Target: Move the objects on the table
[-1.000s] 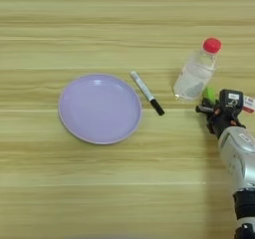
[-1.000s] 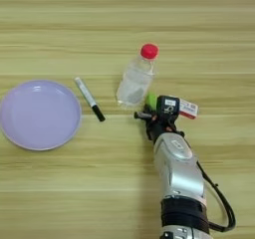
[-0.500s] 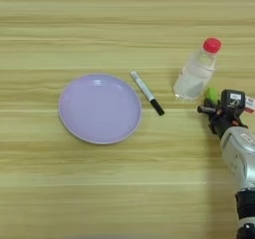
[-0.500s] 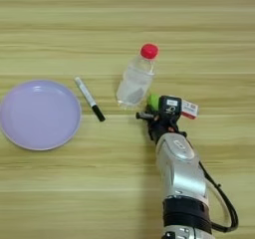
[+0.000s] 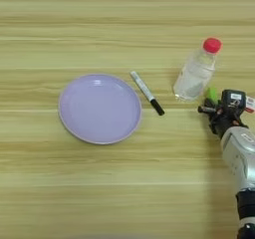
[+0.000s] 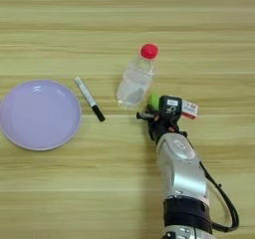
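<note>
A small bright green block (image 6: 154, 101) lies on the wooden table (image 6: 199, 44) just right of a clear bottle, and the gripper partly covers it. My right gripper (image 6: 152, 114) sits right at the block's near side, at the end of the silver forearm (image 6: 180, 171) that comes up from the bottom edge. I cannot tell whether it holds the block. The white marker pen (image 5: 146, 92) with a black cap lies slanted between the plate and the bottle, well to the left of the gripper.
A clear plastic bottle (image 6: 135, 79) with a red cap stands close to the gripper's upper left. A round lilac plate (image 5: 99, 108) rests on the left, beside the marker. A small white and red tag (image 6: 189, 109) shows on the gripper's right side.
</note>
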Controlling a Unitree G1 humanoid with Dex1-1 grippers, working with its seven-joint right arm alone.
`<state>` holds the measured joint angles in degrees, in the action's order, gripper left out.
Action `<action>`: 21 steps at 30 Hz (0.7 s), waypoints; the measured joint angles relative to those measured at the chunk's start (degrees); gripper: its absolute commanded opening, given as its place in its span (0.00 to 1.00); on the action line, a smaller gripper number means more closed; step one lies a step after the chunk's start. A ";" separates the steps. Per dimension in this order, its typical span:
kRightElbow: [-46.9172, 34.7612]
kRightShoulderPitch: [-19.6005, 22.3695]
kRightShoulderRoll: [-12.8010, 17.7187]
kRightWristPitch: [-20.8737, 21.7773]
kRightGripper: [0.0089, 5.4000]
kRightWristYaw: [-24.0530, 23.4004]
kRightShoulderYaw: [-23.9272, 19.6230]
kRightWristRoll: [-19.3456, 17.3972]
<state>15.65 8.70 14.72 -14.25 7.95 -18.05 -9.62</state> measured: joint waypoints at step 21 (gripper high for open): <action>-11.62 -5.07 -0.02 -1.96 0.71 0.06 1.85 0.02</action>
<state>4.03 3.63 14.70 -16.21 8.01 -16.20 -9.60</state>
